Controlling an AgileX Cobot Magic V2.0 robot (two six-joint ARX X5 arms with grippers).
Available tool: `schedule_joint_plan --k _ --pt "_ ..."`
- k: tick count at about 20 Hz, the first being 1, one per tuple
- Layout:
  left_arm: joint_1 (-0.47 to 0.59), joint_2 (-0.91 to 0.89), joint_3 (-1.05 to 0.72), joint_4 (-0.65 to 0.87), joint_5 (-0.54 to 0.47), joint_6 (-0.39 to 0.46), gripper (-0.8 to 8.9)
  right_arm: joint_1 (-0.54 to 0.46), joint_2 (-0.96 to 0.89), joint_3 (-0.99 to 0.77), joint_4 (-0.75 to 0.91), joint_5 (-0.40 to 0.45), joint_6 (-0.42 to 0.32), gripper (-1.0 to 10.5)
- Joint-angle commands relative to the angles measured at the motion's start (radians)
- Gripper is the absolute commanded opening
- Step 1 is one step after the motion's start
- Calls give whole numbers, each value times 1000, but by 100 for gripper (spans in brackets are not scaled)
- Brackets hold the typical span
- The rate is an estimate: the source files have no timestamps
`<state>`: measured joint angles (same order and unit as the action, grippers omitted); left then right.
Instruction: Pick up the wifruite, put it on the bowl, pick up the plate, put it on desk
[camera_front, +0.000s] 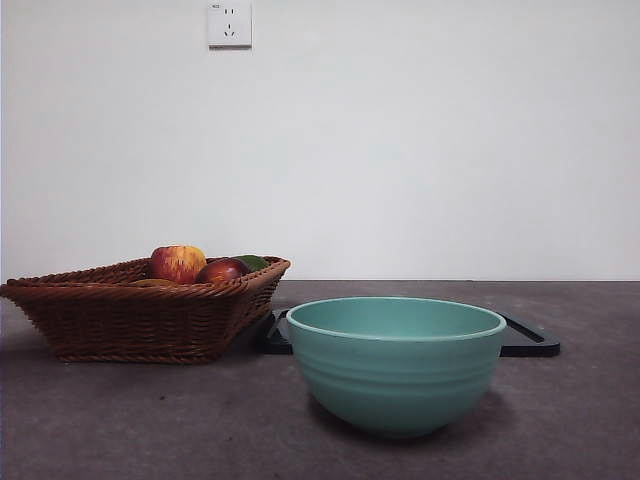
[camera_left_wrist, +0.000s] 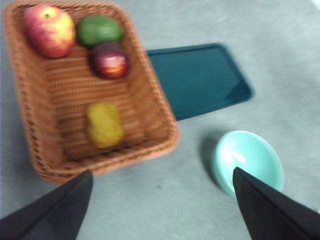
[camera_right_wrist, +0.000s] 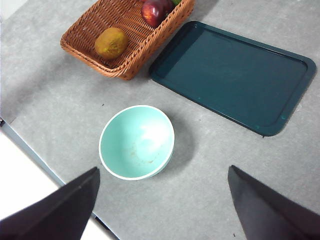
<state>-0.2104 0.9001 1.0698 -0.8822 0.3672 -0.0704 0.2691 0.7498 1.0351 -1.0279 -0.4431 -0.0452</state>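
The wifruite (camera_left_wrist: 104, 124) lies in the wicker basket (camera_left_wrist: 35, 130), alone at one end of it. At the other end sit an apple (camera_left_wrist: 48, 30), a green fruit (camera_left_wrist: 99, 29) and a dark red fruit (camera_left_wrist: 109, 60). The bowl (camera_right_wrist: 136, 142) stands empty on the desk (camera_right_wrist: 210, 200), near the basket's corner and apart from it. A dark tray (camera_right_wrist: 235, 75) lies flat beside the basket's long side. The left gripper (camera_left_wrist: 162, 200) hangs above the desk with jaws spread wide, holding nothing. The right gripper (camera_right_wrist: 162, 200) also hangs high with jaws wide and empty.
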Motion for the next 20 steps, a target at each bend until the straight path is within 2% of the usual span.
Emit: schedule_joint_plan --k 1,5,10,20 --pt "-32 91 68 19 -52 -2 436 5 7 20 7 -2 8 412" --pt "-89 259 136 55 -139 -2 434 5 7 20 7 -2 8 412" --pt "-124 445 139 124 -220 6 434 5 7 20 7 -2 8 412" --pt "-127 764 139 274 -265 6 434 5 7 20 9 -2 8 411"
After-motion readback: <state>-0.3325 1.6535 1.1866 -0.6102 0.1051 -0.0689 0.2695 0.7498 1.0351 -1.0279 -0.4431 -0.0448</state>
